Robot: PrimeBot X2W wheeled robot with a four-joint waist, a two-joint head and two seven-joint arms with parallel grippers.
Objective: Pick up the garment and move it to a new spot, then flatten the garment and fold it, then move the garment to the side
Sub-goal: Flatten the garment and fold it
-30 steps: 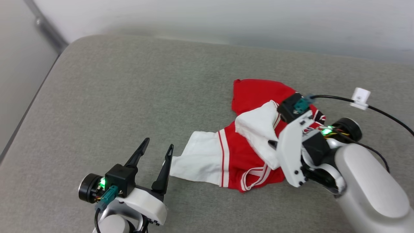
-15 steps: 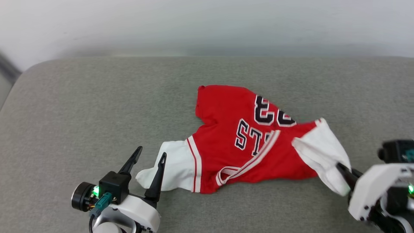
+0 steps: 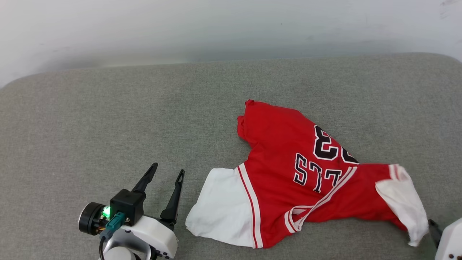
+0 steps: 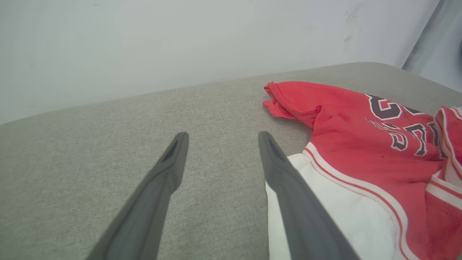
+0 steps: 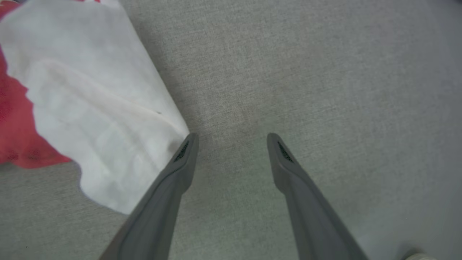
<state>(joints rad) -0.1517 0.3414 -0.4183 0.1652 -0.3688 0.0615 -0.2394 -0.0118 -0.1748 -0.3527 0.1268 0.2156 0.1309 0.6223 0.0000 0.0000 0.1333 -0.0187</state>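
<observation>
The garment, a red jersey with black "23" and lettering, lies crumpled but mostly spread on the grey cushion. One white sleeve points toward my left gripper, which rests open and empty just left of it. In the left wrist view the open left gripper has its right finger over the edge of that sleeve. The other white sleeve lies at the right. In the right wrist view my right gripper is open and empty, its left finger beside the sleeve.
The grey cushion reaches a pale wall at the back, with its rounded corner at the far right. Bare cushion spreads left of and behind the garment. The right arm's white body sits at the bottom right corner.
My right gripper dragged the white sleeve to the right, unfolding the garment, then let it go and drew off to the lower right. The head camera swung right. The left gripper stayed open.
</observation>
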